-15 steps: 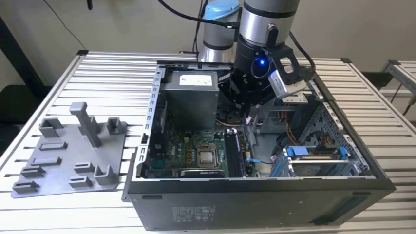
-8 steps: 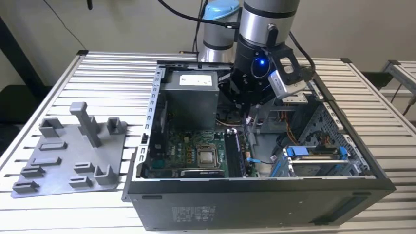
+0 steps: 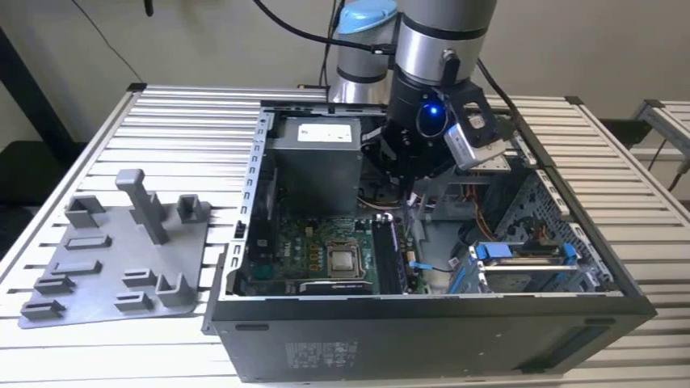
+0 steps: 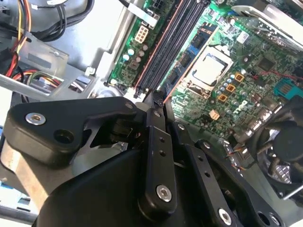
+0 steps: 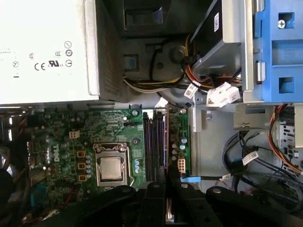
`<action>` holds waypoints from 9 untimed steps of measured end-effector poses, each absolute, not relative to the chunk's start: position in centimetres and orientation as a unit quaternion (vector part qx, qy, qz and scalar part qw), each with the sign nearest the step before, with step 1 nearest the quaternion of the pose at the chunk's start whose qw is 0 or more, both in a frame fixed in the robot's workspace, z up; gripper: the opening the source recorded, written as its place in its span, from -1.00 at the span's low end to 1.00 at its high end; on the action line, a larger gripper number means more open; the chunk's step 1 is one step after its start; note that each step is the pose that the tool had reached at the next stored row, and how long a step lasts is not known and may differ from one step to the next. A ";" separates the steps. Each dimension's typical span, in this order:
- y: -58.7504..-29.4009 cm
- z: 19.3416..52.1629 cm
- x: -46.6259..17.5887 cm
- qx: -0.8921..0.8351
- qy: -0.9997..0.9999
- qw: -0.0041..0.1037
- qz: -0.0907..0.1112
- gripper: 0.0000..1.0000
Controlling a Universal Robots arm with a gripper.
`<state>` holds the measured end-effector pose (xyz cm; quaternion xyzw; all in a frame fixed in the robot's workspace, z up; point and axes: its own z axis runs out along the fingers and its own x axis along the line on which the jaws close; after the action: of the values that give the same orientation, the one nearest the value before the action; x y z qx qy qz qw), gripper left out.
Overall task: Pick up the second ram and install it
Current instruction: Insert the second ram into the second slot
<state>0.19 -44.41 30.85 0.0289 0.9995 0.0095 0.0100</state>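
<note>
My gripper (image 3: 406,187) hangs inside the open computer case (image 3: 431,323), above the memory slots (image 3: 389,250) beside the processor socket (image 3: 345,260). In both wrist views its black fingers are pressed together, gripper (image 4: 158,101) and gripper (image 5: 166,182). The second ram (image 5: 166,142) is pinched between them. In the first wrist view I see it edge-on as a thin reddish line (image 4: 187,68) running out from the fingertips along the dark slots (image 5: 154,142). Its dark chips show in the second wrist view. A dark stick stands upright in one slot in the exterior view.
A grey plastic tray (image 3: 108,267) with raised blocks lies on the slatted table at the exterior view's left. The power supply box (image 3: 313,162) stands behind the motherboard. A blue drive cage (image 3: 518,259) and cable bundles (image 5: 189,85) crowd the case's other side.
</note>
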 end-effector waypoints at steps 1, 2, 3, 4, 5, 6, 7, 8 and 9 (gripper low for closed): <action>-44.4 30.7 0.2 0.028 1.000 0.010 0.010 -0.72; -44.4 30.5 0.2 0.027 1.000 0.010 0.010 -0.72; -44.4 30.3 0.2 0.026 1.000 0.010 0.010 -0.72; -44.4 30.2 0.2 0.025 1.000 0.010 0.010 -0.72; -44.4 30.0 0.2 0.023 1.000 0.010 0.010 -0.72; -44.4 29.8 0.2 0.022 1.000 0.010 0.010 -0.72; -44.4 29.7 0.2 0.021 1.000 0.010 0.010 -0.72; -44.4 29.5 0.2 0.020 1.000 0.010 0.010 -0.72; -44.4 29.4 0.2 0.020 1.000 0.011 0.010 -0.72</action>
<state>0.18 -44.41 29.39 0.0198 0.9997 0.0097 0.0106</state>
